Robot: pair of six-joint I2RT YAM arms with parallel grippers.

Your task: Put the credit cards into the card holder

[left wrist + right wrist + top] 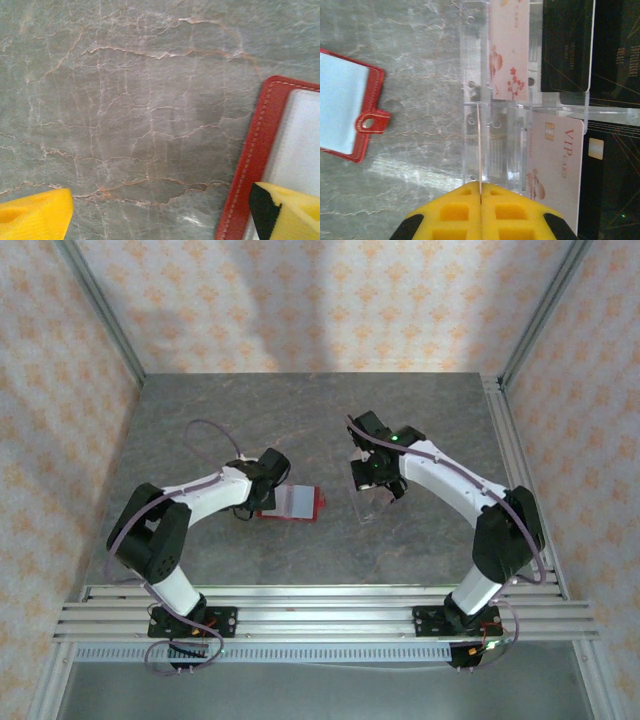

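The card holder [298, 502], a red wallet lying open with its pale inside up, rests on the table by my left gripper [264, 498]. In the left wrist view its stitched red edge [254, 160] runs up the right side; my left gripper [160, 206] is open, and its right finger [287, 212] hangs over the pale inside. My right gripper [480, 186] is shut on a credit card [480, 145], seen edge-on as a thin pale line. The card holder [342, 107] lies to its left. More credit cards, a flowered pink one [509, 50] and a VIP one [557, 170], sit in a clear stand [472, 95].
The clear acrylic stand [374, 502] stands just right of the wallet, under my right gripper [372, 478]. Black cards [567, 45] lie in it beside the pink ones. Grey marble tabletop [125, 100] spreads around; patterned walls enclose it, and a metal rail [510, 455] runs along the right.
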